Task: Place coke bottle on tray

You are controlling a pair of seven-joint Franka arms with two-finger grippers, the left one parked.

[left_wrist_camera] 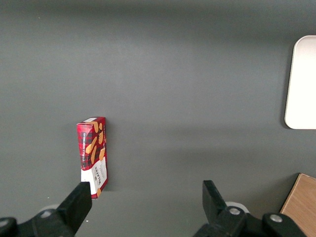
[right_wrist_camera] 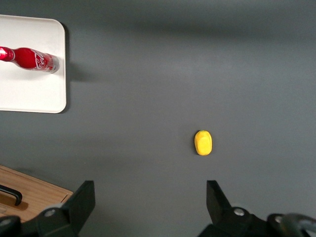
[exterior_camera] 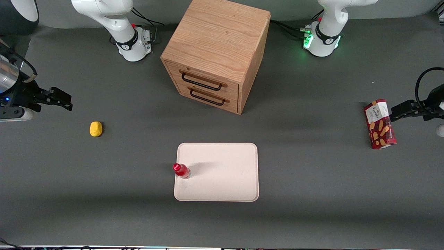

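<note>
The coke bottle [exterior_camera: 181, 170] is small and red with a red cap and a clear base. It stands upright on the pale cream-pink tray [exterior_camera: 222, 177], at the tray's edge toward the working arm's end. Both also show in the right wrist view: the bottle [right_wrist_camera: 30, 59] on the tray's edge [right_wrist_camera: 29, 94]. My gripper [exterior_camera: 61, 100] is open and empty, raised above the table at the working arm's end, well away from the tray. In the right wrist view its fingers [right_wrist_camera: 81, 200] are spread wide over bare grey mat.
A yellow lump [exterior_camera: 96, 128] lies on the mat near my gripper, also in the right wrist view [right_wrist_camera: 203, 142]. A wooden drawer cabinet [exterior_camera: 216, 52] stands farther from the front camera than the tray. A red snack box [exterior_camera: 380, 123] stands toward the parked arm's end.
</note>
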